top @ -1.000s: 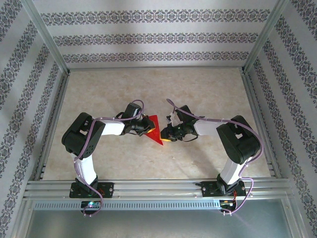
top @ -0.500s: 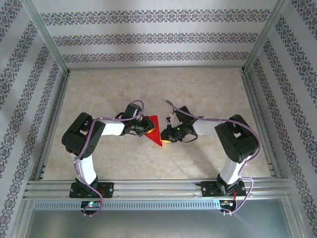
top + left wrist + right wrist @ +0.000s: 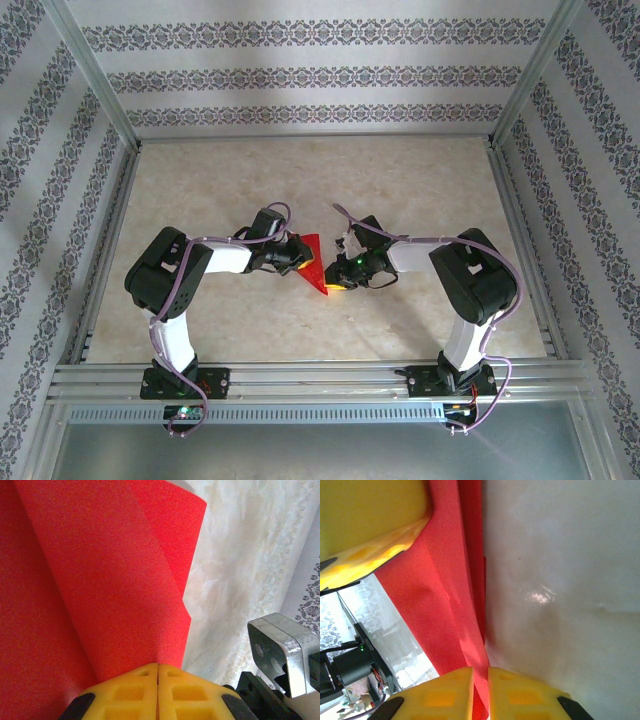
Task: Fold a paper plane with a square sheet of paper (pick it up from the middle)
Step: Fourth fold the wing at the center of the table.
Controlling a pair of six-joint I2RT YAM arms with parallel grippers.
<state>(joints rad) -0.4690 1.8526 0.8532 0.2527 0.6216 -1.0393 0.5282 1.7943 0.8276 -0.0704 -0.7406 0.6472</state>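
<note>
- Paper (image 3: 314, 262) mid-frame in top view, left gripper (image 3: 158, 672) clamped on one edge, right gripper (image 3: 480, 677) part open around its lower tip.
- Probably light, floppy, tears easily; grab near folded edges.

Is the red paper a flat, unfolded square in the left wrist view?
No, the red paper shows overlapping folded layers with a crease, and the left gripper is shut on its edge.
</note>
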